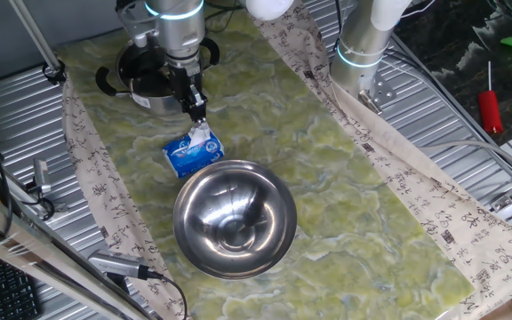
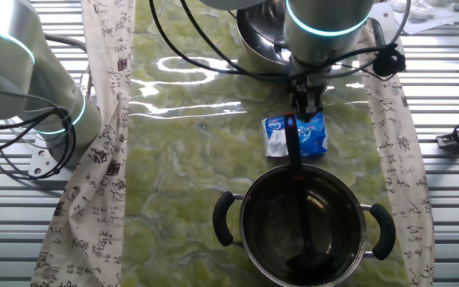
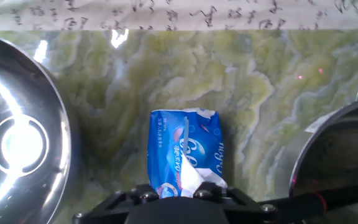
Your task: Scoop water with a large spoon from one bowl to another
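The large spoon [image 2: 296,159] is a dark ladle. Its cup sits low inside the black-handled pot [image 2: 245,215], and its slim handle rises over the near rim towards the tissue pack. My gripper [image 2: 303,110] points down at the top of that handle with its fingers close together, apparently shut on it. In the hand view the handle [image 3: 328,198] runs right from under the hand to the pot [image 3: 309,143]. The steel bowl [image 1: 178,213] stands beyond the pack, away from my gripper [image 1: 199,114]. I cannot make out water in either vessel.
A blue-and-white tissue pack [image 1: 189,156] lies right under the hand, between the pot [image 1: 140,89] and the bowl. A second arm's base [image 1: 363,44] stands at the mat's edge. A red-handled tool [image 1: 490,107] lies off the mat. Script-printed cloth borders the green mat.
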`<state>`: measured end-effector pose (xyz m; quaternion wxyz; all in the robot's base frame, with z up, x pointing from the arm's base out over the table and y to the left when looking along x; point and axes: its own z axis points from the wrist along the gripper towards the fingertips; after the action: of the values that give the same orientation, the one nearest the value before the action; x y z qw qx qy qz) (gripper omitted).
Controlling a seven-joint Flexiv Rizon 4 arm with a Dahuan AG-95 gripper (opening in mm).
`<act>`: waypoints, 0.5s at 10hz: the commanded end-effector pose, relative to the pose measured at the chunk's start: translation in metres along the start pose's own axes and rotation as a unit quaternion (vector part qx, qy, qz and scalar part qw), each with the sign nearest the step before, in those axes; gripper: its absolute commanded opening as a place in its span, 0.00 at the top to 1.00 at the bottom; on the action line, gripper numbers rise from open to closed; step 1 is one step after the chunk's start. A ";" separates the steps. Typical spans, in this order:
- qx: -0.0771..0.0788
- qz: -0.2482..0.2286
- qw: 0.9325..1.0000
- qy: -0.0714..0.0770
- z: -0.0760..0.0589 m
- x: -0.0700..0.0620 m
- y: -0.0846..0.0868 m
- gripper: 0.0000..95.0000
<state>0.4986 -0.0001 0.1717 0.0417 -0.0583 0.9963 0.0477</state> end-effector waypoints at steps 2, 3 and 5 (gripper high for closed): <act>-0.001 0.001 1.000 0.000 0.001 -0.001 0.000 1.00; 0.001 0.002 1.000 0.002 0.001 -0.001 0.000 1.00; 0.013 0.012 1.000 0.016 0.001 -0.004 0.000 1.00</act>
<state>0.5009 0.0008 0.1718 0.0299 -0.0488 0.9976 0.0386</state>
